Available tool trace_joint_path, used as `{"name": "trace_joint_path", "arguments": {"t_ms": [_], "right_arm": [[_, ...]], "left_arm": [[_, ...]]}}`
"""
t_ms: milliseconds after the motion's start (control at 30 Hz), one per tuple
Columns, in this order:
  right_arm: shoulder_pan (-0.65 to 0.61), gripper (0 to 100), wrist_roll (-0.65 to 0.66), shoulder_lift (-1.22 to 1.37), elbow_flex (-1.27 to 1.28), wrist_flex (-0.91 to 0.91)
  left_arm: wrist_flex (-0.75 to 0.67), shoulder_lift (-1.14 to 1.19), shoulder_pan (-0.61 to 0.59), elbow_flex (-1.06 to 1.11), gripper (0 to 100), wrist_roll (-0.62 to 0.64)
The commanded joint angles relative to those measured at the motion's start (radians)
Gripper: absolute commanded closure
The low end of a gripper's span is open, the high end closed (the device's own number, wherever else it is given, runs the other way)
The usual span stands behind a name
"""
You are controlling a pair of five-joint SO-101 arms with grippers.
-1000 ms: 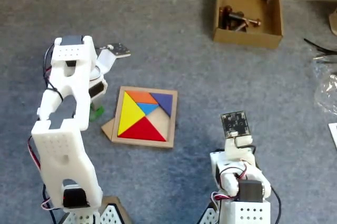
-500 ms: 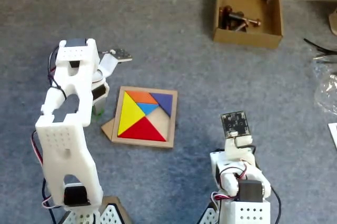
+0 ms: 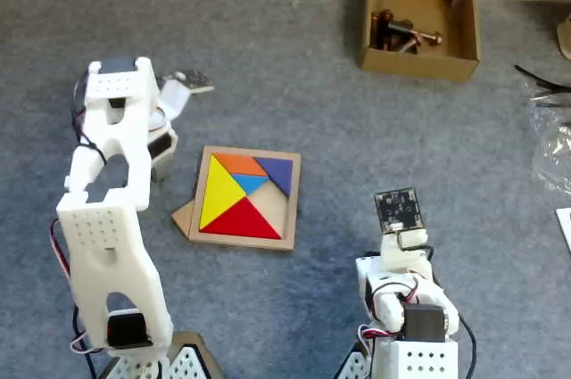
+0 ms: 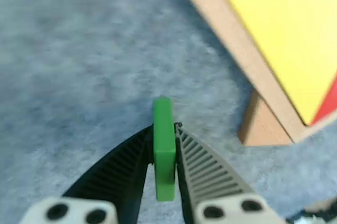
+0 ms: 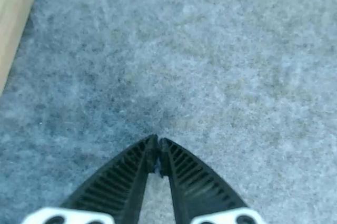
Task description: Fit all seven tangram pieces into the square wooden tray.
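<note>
Left hand [image 4: 164,129]: clamped on the green piece [image 4: 164,150], which stands on edge between the ribbed fingers, above the counter [image 4: 79,50].
Tray [image 4: 231,39]: just beyond the left hand's fingertips, on the side toward the right hand.
Filled so far: yellow triangle [image 4: 284,39] nearest the left hand, with orange, blue, purple and red pieces beyond it.
Gap: bare wood [image 3: 275,208] on the tray's side farthest from the left hand.
Tan slab [image 4: 263,124]: pokes out under the tray corner closest to the left hand.
Right hand [image 5: 158,145]: closed on nothing, low over the counter.
Step in hand: probably carrying the green piece to the gap.
Doing it well: clear the rim, cross the seated pieces without nudging them, turn the piece flat and square to the gap, lower it before releasing.
</note>
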Motion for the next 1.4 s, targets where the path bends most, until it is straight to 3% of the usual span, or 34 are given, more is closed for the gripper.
{"name": "trace_joint_path", "arguments": {"t_ms": [0,433,800,1367], "right_arm": [[-0.013,99.3,-0.008,-0.005,0.099,-0.022],[-0.013,99.3,-0.008,-0.005,0.099,-0.022],[-0.013,99.3,-0.008,-0.005,0.099,-0.022],[-0.013,99.3,-0.008,-0.005,0.099,-0.022]], "left_arm": [[0.034,-0.021,0.016,-0.096,99,0.044],[0.058,-0.048,0.054,-0.136,99,0.048],[0.06,-0.371,0.076,0.047,99,0.104],[0.057,-0.894,0.332,0.38,99,0.203]]}}
